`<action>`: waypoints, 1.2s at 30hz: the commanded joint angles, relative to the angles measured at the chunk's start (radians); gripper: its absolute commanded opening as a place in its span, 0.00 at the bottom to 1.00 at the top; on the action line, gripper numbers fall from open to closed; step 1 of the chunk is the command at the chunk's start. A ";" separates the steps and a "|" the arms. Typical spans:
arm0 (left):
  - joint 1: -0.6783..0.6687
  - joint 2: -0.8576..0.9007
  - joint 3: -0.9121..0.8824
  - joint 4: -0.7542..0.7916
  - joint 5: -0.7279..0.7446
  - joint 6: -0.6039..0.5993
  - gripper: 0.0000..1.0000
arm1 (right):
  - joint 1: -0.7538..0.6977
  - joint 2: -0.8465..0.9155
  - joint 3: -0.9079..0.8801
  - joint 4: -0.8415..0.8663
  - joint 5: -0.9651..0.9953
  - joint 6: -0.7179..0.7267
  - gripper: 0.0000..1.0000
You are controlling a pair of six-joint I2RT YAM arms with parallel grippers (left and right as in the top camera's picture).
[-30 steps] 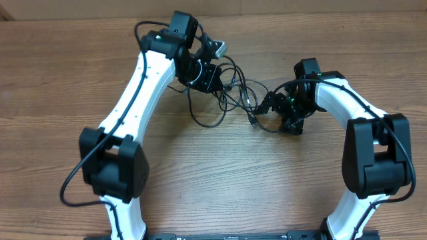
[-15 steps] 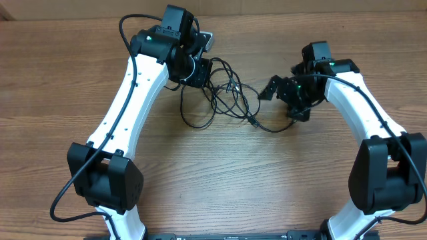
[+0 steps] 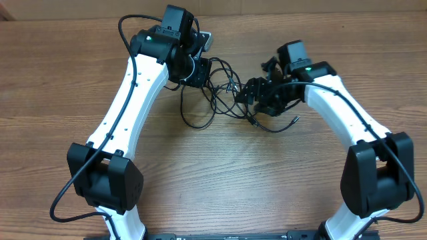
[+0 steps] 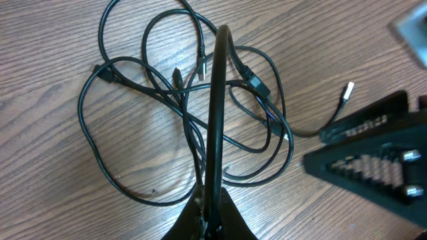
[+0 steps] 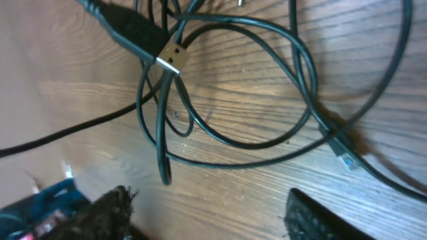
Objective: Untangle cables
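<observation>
A tangle of thin black cables point(image 3: 227, 97) lies on the wooden table between the two arms. My left gripper point(image 3: 197, 75) sits at the tangle's left side and is shut on one cable point(image 4: 217, 120), which runs slack from its fingertips point(image 4: 212, 213) and bends back down to the loops. My right gripper point(image 3: 257, 97) is open and empty just right of the tangle, its spread fingertips point(image 5: 207, 213) over the edge of the loops point(image 5: 240, 100). A plug end point(image 5: 347, 160) lies at the right in the right wrist view.
A loose cable end point(image 3: 293, 121) lies below the right gripper. A silver-tipped plug point(image 4: 347, 91) lies beside the right gripper's body point(image 4: 373, 160) in the left wrist view. Wooden table point(image 3: 220, 180) stretches toward the front.
My right gripper has moved left to the tangle's edge. My left arm first pulled up and left with its cable, then stayed still.
</observation>
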State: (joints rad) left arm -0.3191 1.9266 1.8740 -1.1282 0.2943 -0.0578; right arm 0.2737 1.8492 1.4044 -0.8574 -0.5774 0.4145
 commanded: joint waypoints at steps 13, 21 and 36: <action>-0.002 -0.018 0.007 0.003 -0.007 -0.018 0.04 | 0.171 0.010 0.011 0.118 0.238 0.031 0.80; -0.002 -0.018 0.007 0.003 -0.010 -0.018 0.04 | 0.171 0.010 -0.042 0.193 0.237 0.031 0.81; -0.002 -0.018 0.007 0.003 -0.013 -0.018 0.04 | 0.171 0.010 -0.252 0.488 0.235 0.147 0.56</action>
State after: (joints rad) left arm -0.3191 1.9266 1.8740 -1.1286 0.2901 -0.0582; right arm 0.4450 1.8530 1.1866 -0.3969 -0.3492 0.5255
